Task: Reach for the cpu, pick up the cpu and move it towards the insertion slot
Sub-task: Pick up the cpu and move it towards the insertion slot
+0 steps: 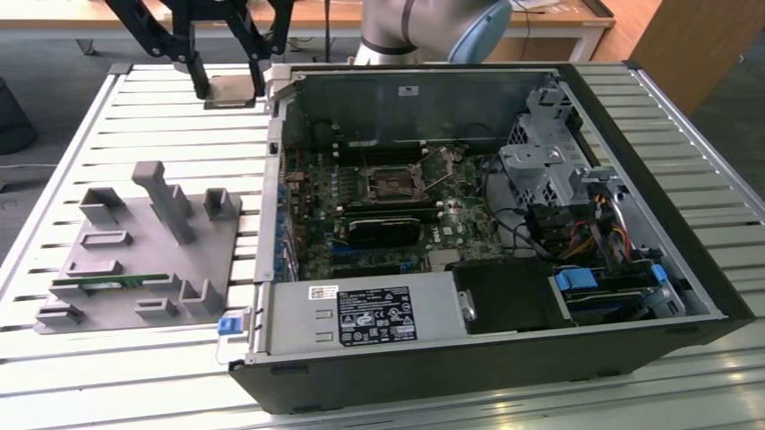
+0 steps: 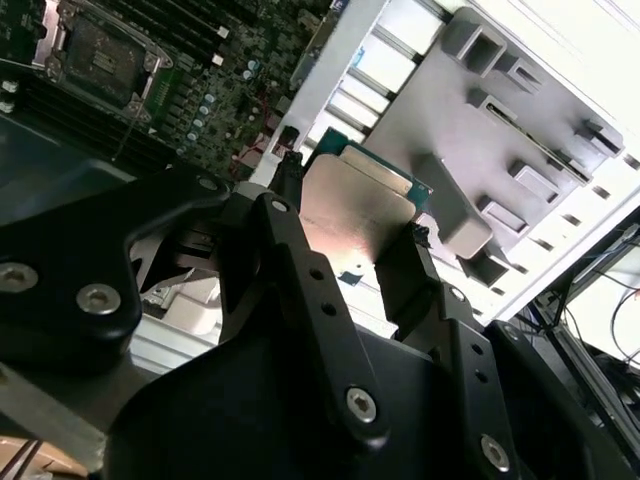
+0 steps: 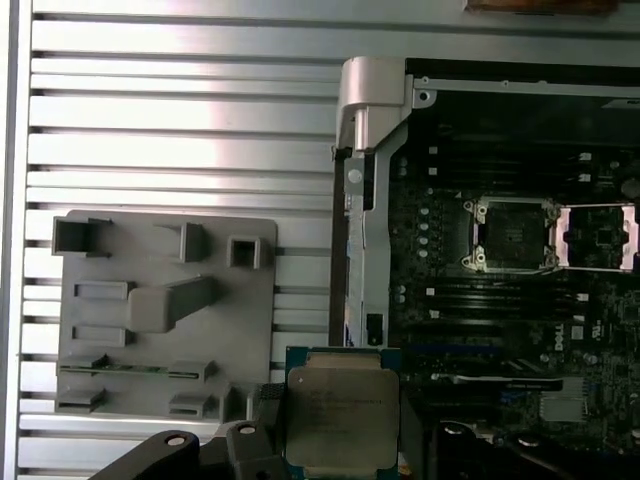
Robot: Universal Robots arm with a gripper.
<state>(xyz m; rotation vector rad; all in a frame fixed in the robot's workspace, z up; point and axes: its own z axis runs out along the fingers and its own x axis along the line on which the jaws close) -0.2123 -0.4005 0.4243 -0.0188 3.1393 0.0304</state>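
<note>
Gripping the cpu (image 1: 233, 90) by two opposite edges, the end effector (image 1: 227, 85) holds the chip flat and raised off the slatted surface (image 1: 156, 125), just outside the open computer case (image 1: 502, 233). The edge hold leaves the silvery top plate uncovered and keeps the chip level, which probably suits a part that has to drop squarely into a frame. In the second wrist view the cpu (image 2: 360, 205) sits between the black fingers (image 2: 290, 240), pinched at its sides, and the first wrist view shows the cpu (image 3: 342, 415) close beneath the camera.

The insertion slot (image 1: 392, 182) lies inside the case on the motherboard, well apart from the end effector and across the case wall; in the first wrist view the insertion slot (image 3: 512, 234) has its bracket swung open beside it. The grey tray (image 1: 132, 260) rests on the surface away from the end effector, with a thin green memory stick (image 1: 110, 282) in one recess.
</note>
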